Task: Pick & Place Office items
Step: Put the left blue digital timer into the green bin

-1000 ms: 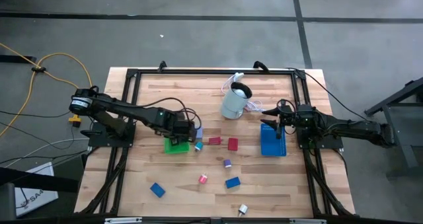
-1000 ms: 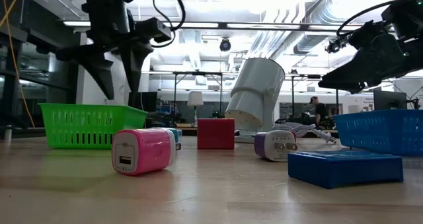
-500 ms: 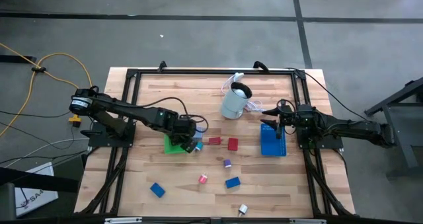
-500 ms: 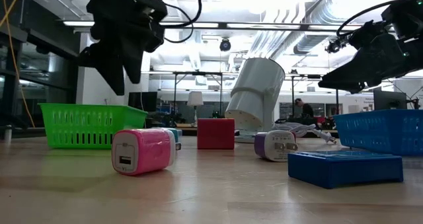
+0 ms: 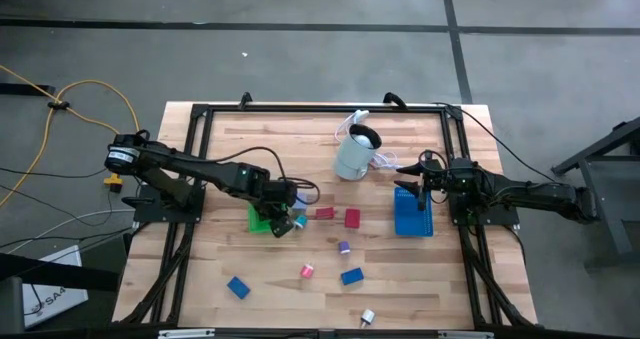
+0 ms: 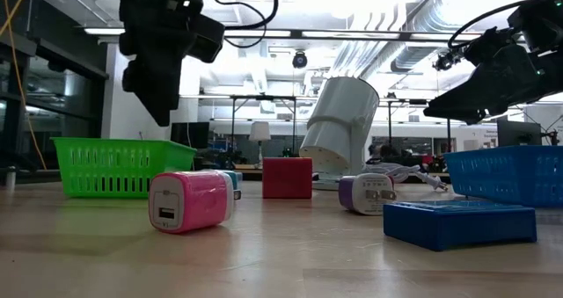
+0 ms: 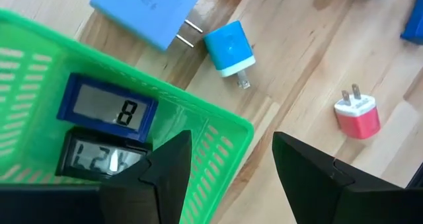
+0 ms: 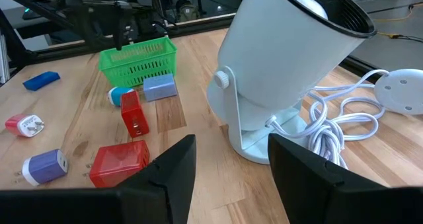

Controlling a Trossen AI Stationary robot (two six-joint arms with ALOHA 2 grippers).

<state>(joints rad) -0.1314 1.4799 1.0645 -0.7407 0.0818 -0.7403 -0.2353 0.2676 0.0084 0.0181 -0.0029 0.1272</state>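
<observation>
My left gripper [image 5: 280,222] [image 7: 231,161] hovers open over the right near corner of the green tray [image 5: 260,219], touching nothing. Two small display pieces lie in that tray, one blue [image 7: 109,108] and one black [image 7: 99,154]. Just outside it on the wood lie a pale blue plug block [image 7: 142,12], a blue and white charger [image 7: 228,49] and a pink charger [image 7: 357,115]. Red pieces [image 5: 324,213] [image 5: 352,218], a purple one [image 5: 343,247] and blue ones [image 5: 351,276] [image 5: 237,286] lie scattered. My right gripper [image 5: 425,176] [image 8: 231,154] waits open above the blue tray [image 5: 413,217].
The pale cylindrical appliance [image 5: 355,154] stands tilted at the table's far middle, its white cord [image 8: 337,118] coiled beside its base. A white piece [image 5: 367,317] lies near the near edge. Bare wood shows between the green tray and the near edge.
My left gripper has moved a little toward the table's near edge along the green tray's right side and has turned about its wrist, so the low view now sees its fingers edge-on instead of spread. The right arm has kept still.
</observation>
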